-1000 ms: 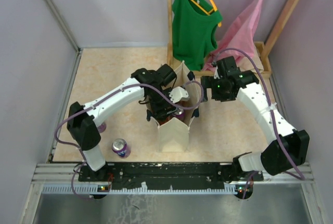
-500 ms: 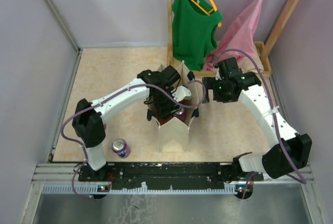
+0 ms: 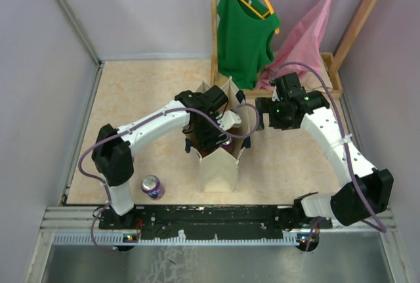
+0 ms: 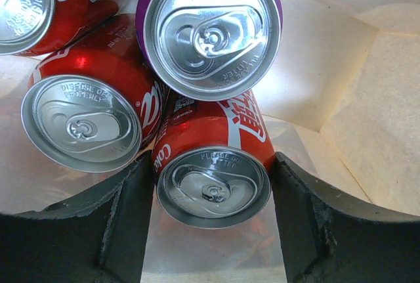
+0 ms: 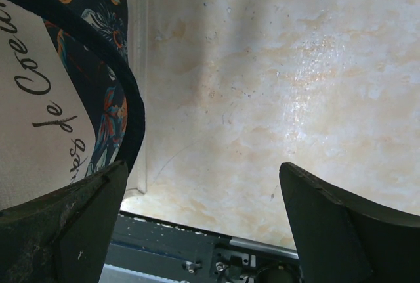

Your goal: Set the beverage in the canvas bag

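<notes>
I'm seeing the left end effector (image 4: 210, 163) straddling a red can (image 4: 213, 191) inside the canvas bag (image 4: 367, 119), grip unclear; rising while clamped risks dragging it out.

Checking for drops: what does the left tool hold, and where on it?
The left tool clamps a red can by its sides, just below the top rim.
</notes>
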